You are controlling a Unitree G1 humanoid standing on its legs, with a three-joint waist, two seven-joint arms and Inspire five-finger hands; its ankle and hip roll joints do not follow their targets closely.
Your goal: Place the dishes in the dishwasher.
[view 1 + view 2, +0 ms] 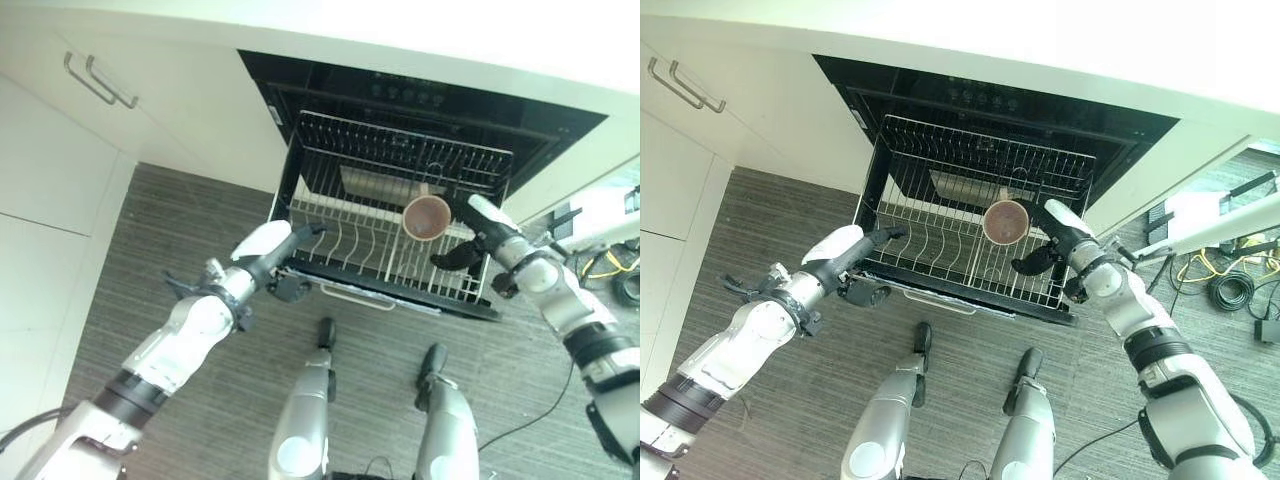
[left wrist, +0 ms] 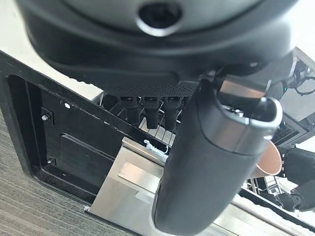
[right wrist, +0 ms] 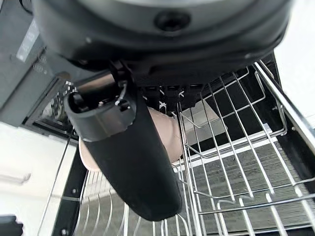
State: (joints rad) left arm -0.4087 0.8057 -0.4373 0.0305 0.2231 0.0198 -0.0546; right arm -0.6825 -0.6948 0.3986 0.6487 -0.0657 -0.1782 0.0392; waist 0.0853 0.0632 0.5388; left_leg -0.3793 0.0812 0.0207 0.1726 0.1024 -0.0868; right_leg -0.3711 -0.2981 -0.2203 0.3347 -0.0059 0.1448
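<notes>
Farthest, seen from the head: grey wood-grain floor (image 1: 200, 420) spreading below both arms. Reaching in from the left, left hand (image 1: 285, 250) with its fingertips at the rack's front-left corner; those fingers are open, and the left wrist view shows them beside the thumb. Coming from the right, right hand (image 1: 1045, 245) open beside a pinkish-brown cup (image 1: 1006, 221), roughly upright with the open mouth toward the head camera, above the right half of the pulled-out wire rack (image 1: 390, 215).

Around these: dark dishwasher cavity (image 1: 430, 110) under a pale countertop (image 1: 330, 25); white cabinet fronts with two metal bar handles (image 1: 100, 80) off to the left; a tangle of yellow and black cables (image 1: 1230, 280) on the floor at far right, well apart from the rack. Upright tines across the rack's floor, just beneath the cup.

From the left wrist view alone: a brushed-steel panel (image 2: 133, 187) under the rack, and the cup's rim peeking past the big thumb. From the right wrist view alone: the cup's smooth side behind the thumb, rack wires crossing just beside it, with grey floor visible through the wires.
</notes>
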